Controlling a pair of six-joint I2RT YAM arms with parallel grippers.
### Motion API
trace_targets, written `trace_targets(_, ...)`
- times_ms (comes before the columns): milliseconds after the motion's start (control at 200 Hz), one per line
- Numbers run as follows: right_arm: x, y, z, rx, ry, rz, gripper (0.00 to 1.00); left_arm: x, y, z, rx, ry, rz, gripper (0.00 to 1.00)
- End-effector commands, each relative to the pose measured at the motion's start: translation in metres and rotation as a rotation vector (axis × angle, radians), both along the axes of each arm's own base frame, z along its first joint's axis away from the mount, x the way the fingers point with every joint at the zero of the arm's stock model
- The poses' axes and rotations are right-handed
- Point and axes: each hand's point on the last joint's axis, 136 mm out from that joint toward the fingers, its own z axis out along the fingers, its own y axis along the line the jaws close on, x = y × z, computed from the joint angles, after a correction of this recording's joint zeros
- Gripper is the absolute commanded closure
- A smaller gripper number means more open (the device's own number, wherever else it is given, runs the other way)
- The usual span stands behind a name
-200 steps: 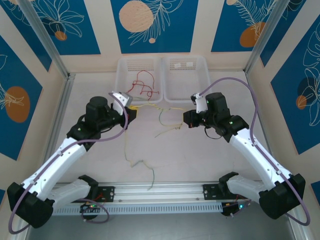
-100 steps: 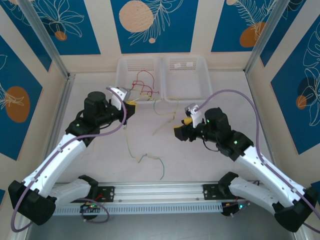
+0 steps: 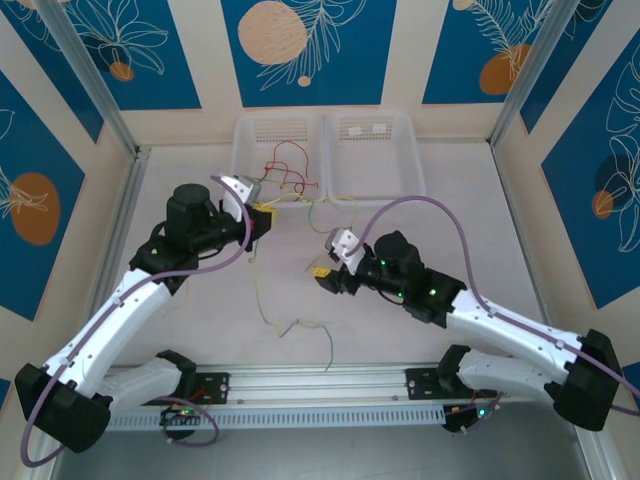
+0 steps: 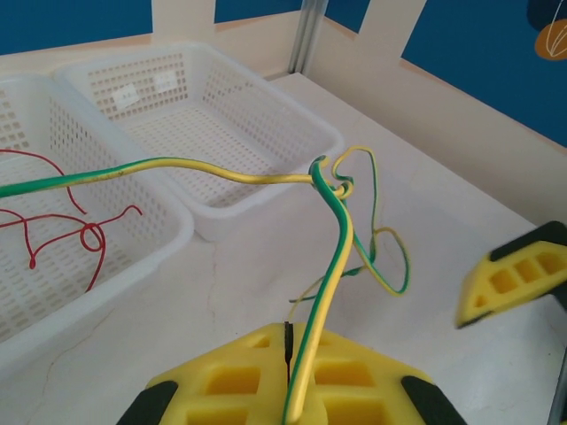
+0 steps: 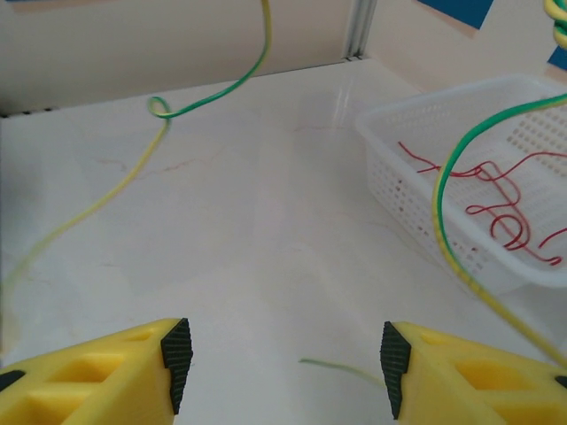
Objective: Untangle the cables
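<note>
inside left basket (image 3: 280, 128), red cables (image 3: 288, 168) lie tangled.

Bright, even, diffuse light with soft faint shadows; all 3 views sharply focused.

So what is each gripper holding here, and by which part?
The left gripper pinches a yellow-green cable between its pads, on the stretch leading up to the knot. The right gripper is open, holding nothing.
</note>
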Motion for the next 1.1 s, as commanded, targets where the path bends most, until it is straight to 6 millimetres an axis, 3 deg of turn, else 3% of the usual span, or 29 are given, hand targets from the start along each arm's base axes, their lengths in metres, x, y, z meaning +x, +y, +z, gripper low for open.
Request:
trace_targets(0, 0.023, 0.009, 0.042, 0.041, -0.197, -0.048, 0.39, -0.011, -0.002, 0.01, -0.031, -0.022, -0.035, 1.0)
trace_targets(195, 0.027, 0.012, 0.062, 0.093, -0.297, -0.062, 0.39, -0.013, -0.003, 0.009, -0.041, -0.016, -0.044, 1.0)
trace_targets(305, 0.032, 0.013, 0.059, 0.064, -0.314, -0.066, 0.39, -0.015, -0.005, 0.011, -0.049, -0.019, -0.059, 1.0)
trace_targets(480, 0.012, 0.005, 0.077, 0.1, -0.336, -0.022, 0.41, -0.017, -0.005, 0.014, -0.061, -0.024, -0.063, 1.0)
trace_targets(730, 0.043, 0.0, 0.054, 0.056, -0.279, -0.12, 0.4, -0.018, -0.008, 0.017, -0.088, -0.027, -0.078, 1.0)
trace_targets(915, 0.061, 0.003, 0.035, 0.028, -0.239, -0.162, 0.46, -0.022, -0.007, 0.023, -0.101, -0.042, -0.08, 1.0)
trace_targets(980, 0.066, 0.003, 0.03, 0.028, -0.224, -0.173, 0.54, -0.024, -0.007, 0.025, -0.105, -0.048, -0.086, 1.0)
trace_targets(1045, 0.069, 0.004, 0.025, 0.025, -0.206, -0.176, 0.8, -0.024, -0.007, 0.026, -0.106, -0.049, -0.09, 1.0)
trace_targets(1095, 0.071, 0.003, 0.024, 0.024, -0.192, -0.18, 0.89, -0.023, -0.005, 0.027, -0.101, -0.051, -0.077, 1.0)
